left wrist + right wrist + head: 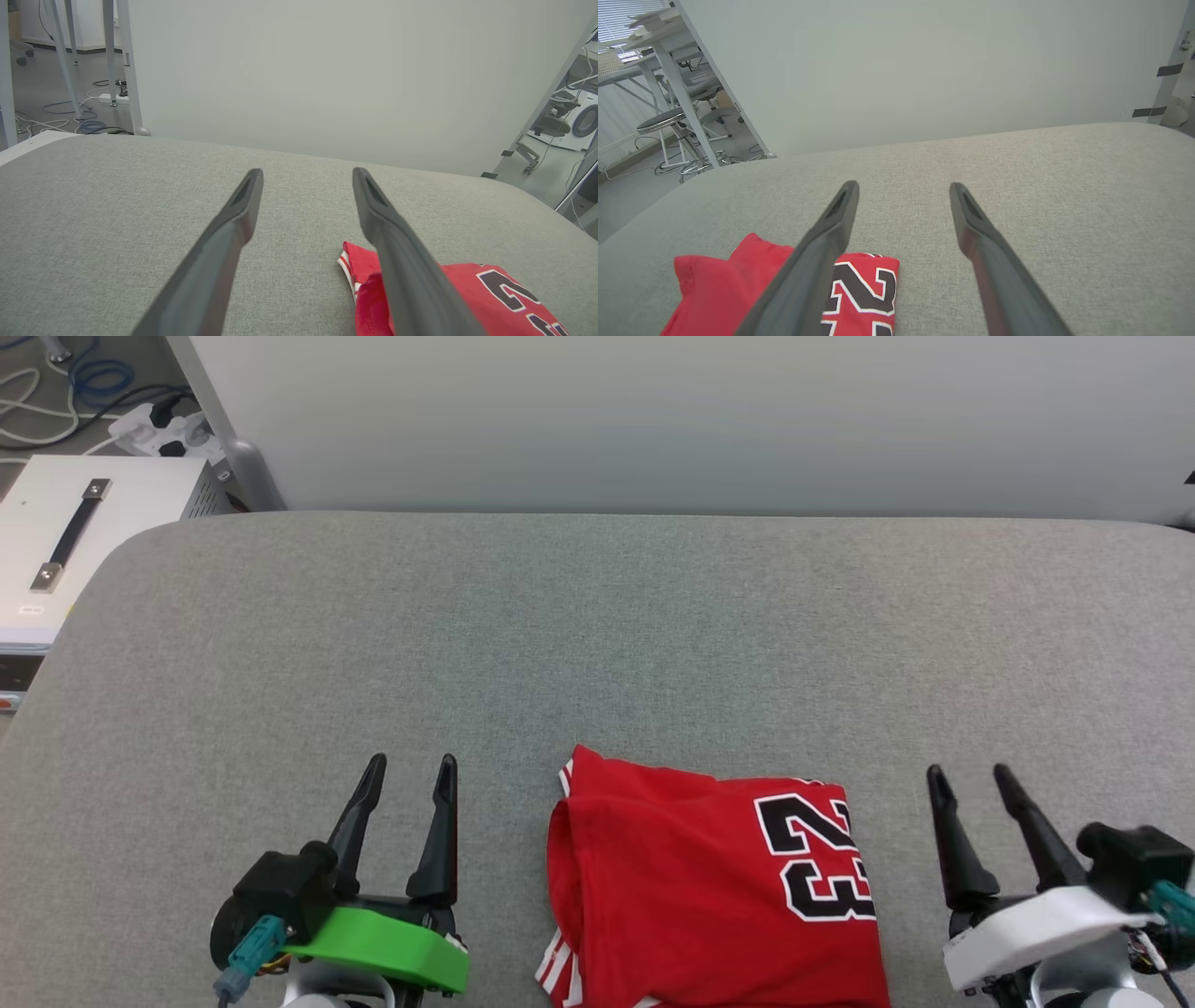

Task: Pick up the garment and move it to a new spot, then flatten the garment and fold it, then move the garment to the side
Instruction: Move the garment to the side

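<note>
I've got the folded red jersey-style T-shirt (709, 887) lying on the grey fabric-covered table (597, 635), right at the near edge, between the two grippers and touching neither. It's folded into a compact, roughly rectangular packet. A black white-outlined "23" faces up on its right part, turned sideways to me, and a bit of red-white striped trim pokes out at the lower left corner. The left edge is a soft rounded fold. My left gripper (411, 763) is just to its left, fingers spread wide with nothing in them. Same deal for the right gripper (967, 770) on the other side: wide apart, empty.
</note>
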